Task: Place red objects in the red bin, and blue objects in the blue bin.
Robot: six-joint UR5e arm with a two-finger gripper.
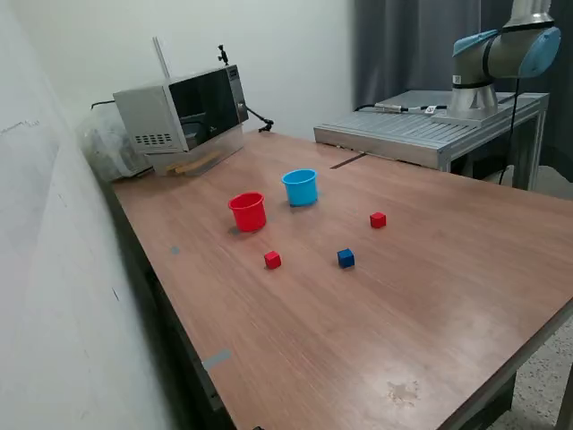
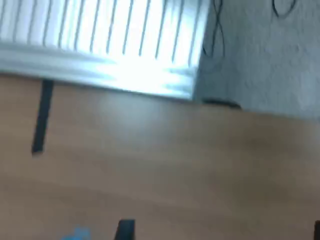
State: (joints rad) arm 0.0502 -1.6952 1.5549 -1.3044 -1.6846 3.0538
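In the exterior view a red cup (image 1: 248, 211) and a light blue cup (image 1: 301, 187) stand side by side on the wooden table (image 1: 430, 305). Two small red cubes lie in front of them, one (image 1: 272, 260) near the red cup and one (image 1: 378, 219) further to the exterior view's right. One dark blue cube (image 1: 346, 258) lies between them. A second blue cube is not in sight. Only the arm's base and shoulder (image 1: 491, 55) show, at the back right. In the blurred wrist view two dark fingertips (image 2: 125, 230) stand far apart at the picture's edge, with bare table between them; my gripper (image 2: 221, 232) is open and empty.
A microwave (image 1: 183, 115) stands at the table's far corner by the wall. A ribbed metal platform (image 1: 421, 125) borders the table at the back and also shows in the wrist view (image 2: 100, 45). A strip of black tape (image 2: 41, 117) lies on the table near it.
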